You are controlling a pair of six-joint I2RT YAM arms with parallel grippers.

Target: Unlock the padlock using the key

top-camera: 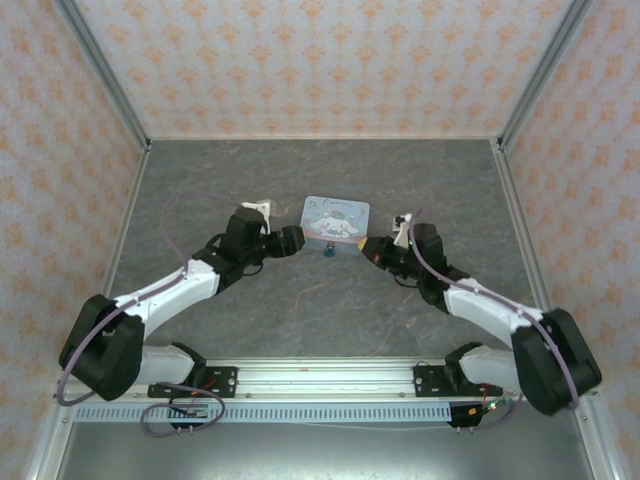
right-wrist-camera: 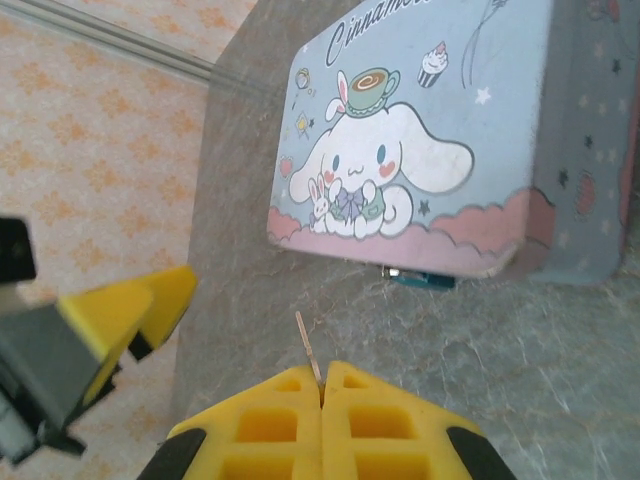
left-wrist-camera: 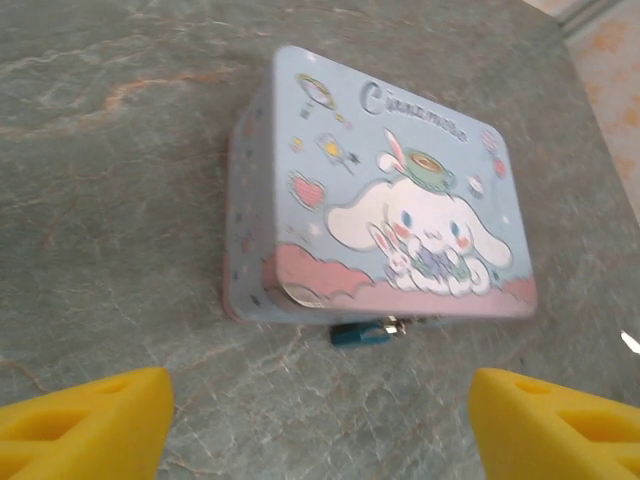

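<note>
The padlock (left-wrist-camera: 355, 334), with its teal-blue body, hangs at the near edge of the pale blue cartoon tin (left-wrist-camera: 300, 120); it shows too in the top view (top-camera: 328, 250) and the right wrist view (right-wrist-camera: 420, 279). Its small shiny shackle is hooked at the tin's latch; the padlock is in plain view. My left gripper (left-wrist-camera: 320, 425) is open just short of the padlock, with nothing between its fingers. My right gripper (right-wrist-camera: 322, 385) is shut on a thin pale metal sliver (right-wrist-camera: 306, 342) that pokes out towards the tin.
The tin (top-camera: 335, 218) sits mid-table between both grippers, the left gripper (top-camera: 295, 238) on one side and the right gripper (top-camera: 365, 246) on the other. Patterned walls (top-camera: 320, 60) enclose the grey marbled table (top-camera: 320, 170).
</note>
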